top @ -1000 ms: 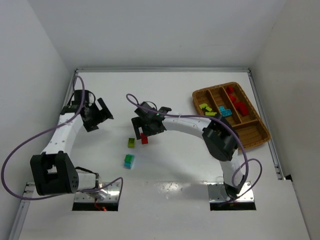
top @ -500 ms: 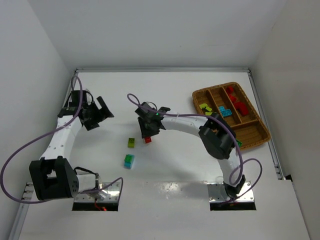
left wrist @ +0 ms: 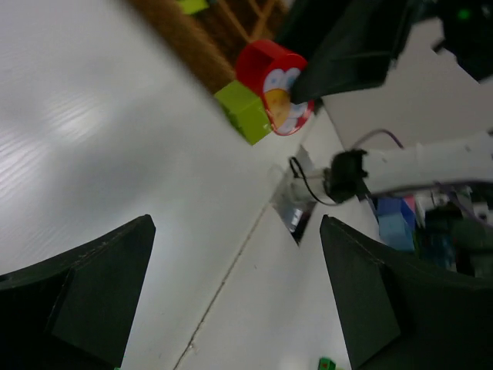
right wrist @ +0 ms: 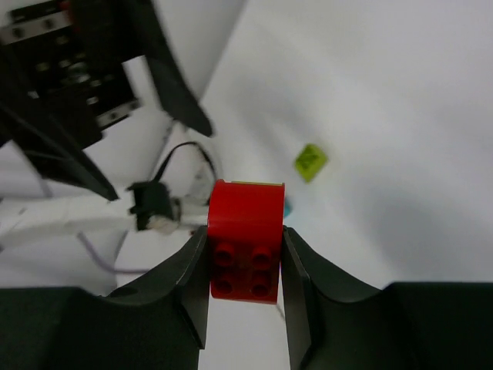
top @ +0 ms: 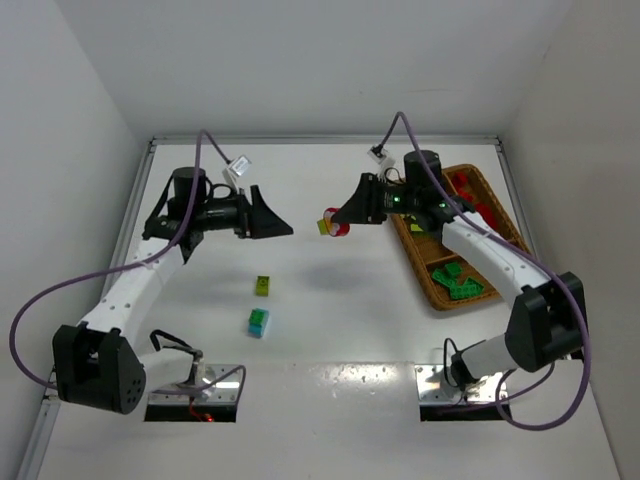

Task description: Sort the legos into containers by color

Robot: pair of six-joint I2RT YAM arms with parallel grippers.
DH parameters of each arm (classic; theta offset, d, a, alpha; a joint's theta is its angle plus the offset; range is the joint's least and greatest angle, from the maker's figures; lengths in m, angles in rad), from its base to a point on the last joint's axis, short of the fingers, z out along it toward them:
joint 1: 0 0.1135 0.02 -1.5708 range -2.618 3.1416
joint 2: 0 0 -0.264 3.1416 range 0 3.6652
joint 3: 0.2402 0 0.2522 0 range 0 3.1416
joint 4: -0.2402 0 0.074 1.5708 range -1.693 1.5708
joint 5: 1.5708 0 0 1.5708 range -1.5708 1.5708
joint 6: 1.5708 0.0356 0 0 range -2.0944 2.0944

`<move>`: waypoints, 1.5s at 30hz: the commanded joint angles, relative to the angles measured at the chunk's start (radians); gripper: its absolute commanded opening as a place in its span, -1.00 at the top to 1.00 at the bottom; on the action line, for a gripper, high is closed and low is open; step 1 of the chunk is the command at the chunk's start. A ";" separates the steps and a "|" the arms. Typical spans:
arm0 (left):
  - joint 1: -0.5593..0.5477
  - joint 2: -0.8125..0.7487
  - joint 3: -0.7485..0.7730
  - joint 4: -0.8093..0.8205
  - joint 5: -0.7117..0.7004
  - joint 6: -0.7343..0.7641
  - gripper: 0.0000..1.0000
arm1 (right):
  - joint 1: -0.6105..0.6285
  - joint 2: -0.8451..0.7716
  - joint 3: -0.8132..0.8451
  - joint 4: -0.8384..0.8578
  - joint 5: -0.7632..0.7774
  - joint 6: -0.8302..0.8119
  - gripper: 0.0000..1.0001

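My right gripper [right wrist: 245, 258] is shut on a red lego [right wrist: 246, 235], studs facing the camera, held in the air. From above, that gripper [top: 345, 218] hangs left of the wicker tray [top: 500, 275], and a yellow-green piece [top: 325, 225] sticks to the red lego [top: 339, 228]. My left gripper [top: 278, 224] stands open and empty, pointing at it from the left. In the left wrist view the red lego [left wrist: 269, 69] and the yellow-green piece [left wrist: 245, 112] show ahead. A yellow-green lego [top: 262, 285] and a cyan-and-green one [top: 258, 321] lie on the table.
The tray's compartments hold red legos [top: 468, 193], yellow-green ones [top: 412, 214], cyan ones [top: 447, 222] and dark green ones [top: 458, 280]. White walls close the table at the back and both sides. Purple cables loop off both arms.
The right gripper shut on the red lego at mid-table and lifted it up and right, toward the tray. The left arm swung from the left side toward the middle.
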 commanded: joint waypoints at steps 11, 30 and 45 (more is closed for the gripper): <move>-0.186 0.108 0.103 0.180 0.346 0.081 -0.85 | 0.010 -0.058 0.039 0.152 -0.413 0.034 0.97; -0.226 0.176 0.154 0.180 0.326 0.089 0.32 | 0.073 -0.010 0.066 0.138 -0.440 0.016 0.97; -0.237 0.355 0.254 0.162 0.124 0.009 1.00 | -0.300 -0.101 0.084 -0.155 0.197 -0.009 1.00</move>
